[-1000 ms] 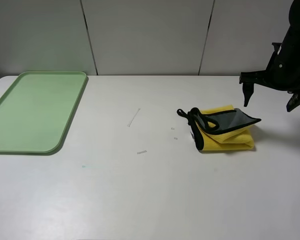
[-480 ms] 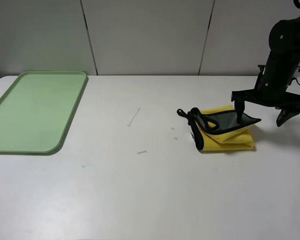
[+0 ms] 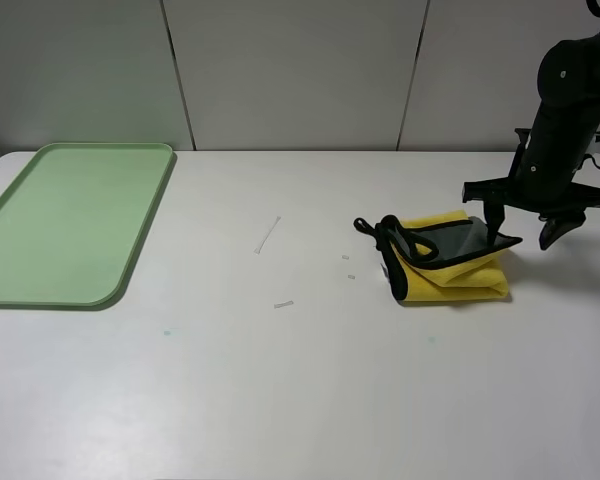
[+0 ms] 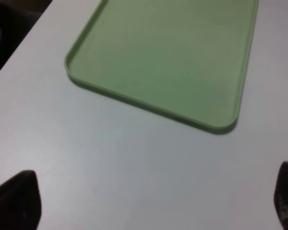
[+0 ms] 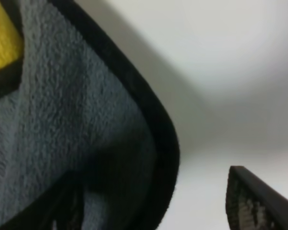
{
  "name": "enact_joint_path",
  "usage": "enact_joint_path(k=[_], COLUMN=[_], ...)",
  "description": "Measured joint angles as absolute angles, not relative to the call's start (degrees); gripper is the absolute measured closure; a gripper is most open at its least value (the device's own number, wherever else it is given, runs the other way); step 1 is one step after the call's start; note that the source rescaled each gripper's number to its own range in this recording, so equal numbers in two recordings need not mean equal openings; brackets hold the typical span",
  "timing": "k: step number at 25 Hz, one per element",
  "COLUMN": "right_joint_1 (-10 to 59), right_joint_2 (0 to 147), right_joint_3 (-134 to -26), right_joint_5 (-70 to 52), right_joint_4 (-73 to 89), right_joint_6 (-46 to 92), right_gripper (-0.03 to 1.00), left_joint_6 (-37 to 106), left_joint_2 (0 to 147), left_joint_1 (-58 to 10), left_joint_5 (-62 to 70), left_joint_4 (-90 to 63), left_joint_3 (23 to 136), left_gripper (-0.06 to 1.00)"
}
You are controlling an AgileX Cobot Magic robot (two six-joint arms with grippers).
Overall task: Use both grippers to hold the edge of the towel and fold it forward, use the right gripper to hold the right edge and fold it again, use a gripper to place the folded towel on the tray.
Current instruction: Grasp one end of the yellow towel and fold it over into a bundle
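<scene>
The towel (image 3: 450, 268) lies folded in a yellow bundle right of the table's middle, with a grey flap on top and a black corner loop (image 3: 380, 232) at its left. My right gripper (image 3: 520, 228) is open and low at the towel's right corner, one finger on the grey flap, the other beyond the edge. In the right wrist view the edge of the towel (image 5: 158, 129) runs between the fingertips (image 5: 259, 201), around the grey reverse side (image 5: 72, 120). My left gripper (image 4: 151, 206) is open and empty above the table near the tray (image 4: 173, 52). The tray (image 3: 70, 220) is bare, at the far left.
Small pale scraps lie on the white table: a thin strip (image 3: 268, 235), a short piece (image 3: 283, 303) and tiny bits (image 3: 347, 258) left of the towel. A grey panelled wall stands behind the table. The left arm is outside the exterior high view.
My right gripper has come straight down from above the table's right side to the towel's right corner. Its fingers have drawn slightly closer. The towel has not moved.
</scene>
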State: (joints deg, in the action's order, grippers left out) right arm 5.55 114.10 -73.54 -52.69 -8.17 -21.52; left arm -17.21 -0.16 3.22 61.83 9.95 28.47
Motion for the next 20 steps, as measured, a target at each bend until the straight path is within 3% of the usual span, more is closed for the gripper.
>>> enact_joint_path(k=[8,13,18,20], right_joint_1=[5.6,5.6,5.6,5.6], right_joint_2=[116.6,117.0,117.0,117.0], right_joint_3=[-73.3,-73.3,-73.3,-73.3], right_joint_5=[-52.5,-52.1,-52.1,-51.7], right_joint_4=[-6.3,-5.6,-5.3,-5.3], right_joint_6=[-21.5,-21.5,-21.5,-21.5], right_gripper=[0.32,0.56,0.92,0.97], left_joint_6=[-17.2,-17.2,-17.2,-17.2], left_joint_2=[-0.2,-0.2,-0.2,-0.2], left_joint_1=[3.2,3.2,3.2,3.2], left_joint_5=[61.8,61.8,61.8,61.8], left_joint_4=[10.0,10.0,10.0,10.0], left_joint_3=[28.5,28.5,28.5,28.5], left_gripper=[-0.03,-0.03,-0.03,-0.03])
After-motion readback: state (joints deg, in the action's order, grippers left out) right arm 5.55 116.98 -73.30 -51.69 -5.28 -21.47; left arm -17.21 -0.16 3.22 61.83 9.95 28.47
